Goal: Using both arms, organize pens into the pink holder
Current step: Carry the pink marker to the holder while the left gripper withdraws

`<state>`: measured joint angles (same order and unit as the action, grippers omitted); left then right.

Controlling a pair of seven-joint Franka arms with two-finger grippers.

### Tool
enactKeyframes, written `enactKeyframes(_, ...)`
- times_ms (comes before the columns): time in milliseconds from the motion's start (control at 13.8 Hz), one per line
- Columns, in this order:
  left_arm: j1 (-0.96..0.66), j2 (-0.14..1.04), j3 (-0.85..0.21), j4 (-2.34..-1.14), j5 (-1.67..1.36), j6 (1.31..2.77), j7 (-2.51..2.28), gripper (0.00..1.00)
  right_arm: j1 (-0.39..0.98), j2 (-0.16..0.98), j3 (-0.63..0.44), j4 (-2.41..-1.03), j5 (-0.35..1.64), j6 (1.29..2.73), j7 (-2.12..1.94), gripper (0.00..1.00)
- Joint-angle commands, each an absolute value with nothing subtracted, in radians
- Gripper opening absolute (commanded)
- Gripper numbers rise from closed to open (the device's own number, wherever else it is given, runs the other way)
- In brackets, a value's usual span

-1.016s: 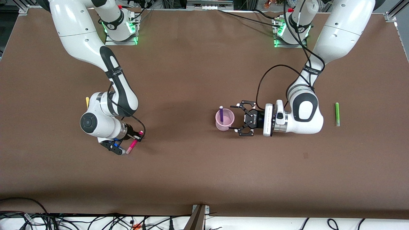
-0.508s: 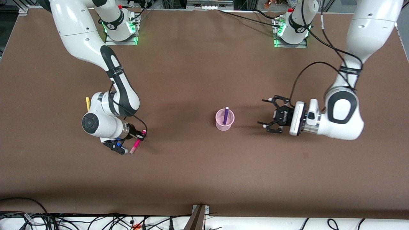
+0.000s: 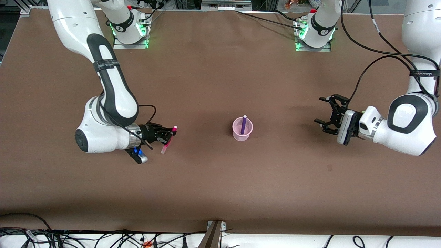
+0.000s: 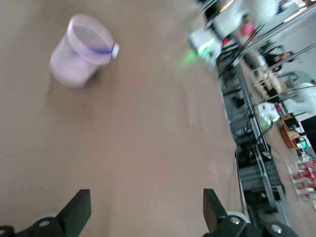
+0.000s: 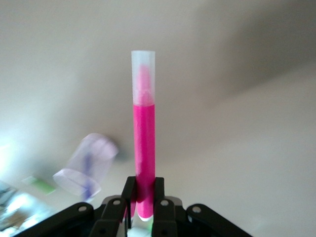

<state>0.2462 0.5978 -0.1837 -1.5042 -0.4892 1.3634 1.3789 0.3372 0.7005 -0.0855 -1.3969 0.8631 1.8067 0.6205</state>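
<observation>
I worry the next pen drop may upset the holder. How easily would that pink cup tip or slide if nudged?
Probably easily. The pink cup looks thin, translucent and small, so likely light. The purple pen leans on its rim, which may shift weight to one side. Nothing braces it on the bare table, so a nudge would likely slide it.

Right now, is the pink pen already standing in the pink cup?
No, the pink pen is clamped in the right arm's fingers, while the pink cup holds only a purple pen.
</observation>
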Motion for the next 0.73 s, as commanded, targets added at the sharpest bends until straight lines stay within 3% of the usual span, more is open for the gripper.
enactKeyframes(0, 0.253, 0.578, -0.183, -1.451, -0.362, 1.335, 1.232, 1.00, 0.336, 0.687, -0.025, -1.388, 1.062, 1.799, 0.751, 0.00)
enactKeyframes(218, 0.223, 0.574, -0.192, -1.388, -0.167, 1.324, 1.013, 1.00, 0.342, 0.687, 0.061, -1.361, 1.240, 1.889, 0.859, 0.00)
enactKeyframes(435, 0.192, 0.572, -0.195, -1.396, -0.080, 1.310, 0.890, 1.00, 0.394, 0.701, 0.182, -1.361, 1.374, 2.150, 0.891, 0.00)
enactKeyframes(653, 0.137, 0.555, -0.195, -1.390, -0.041, 1.267, 0.658, 1.00, 0.488, 0.733, 0.204, -1.361, 1.521, 2.321, 0.891, 0.00)
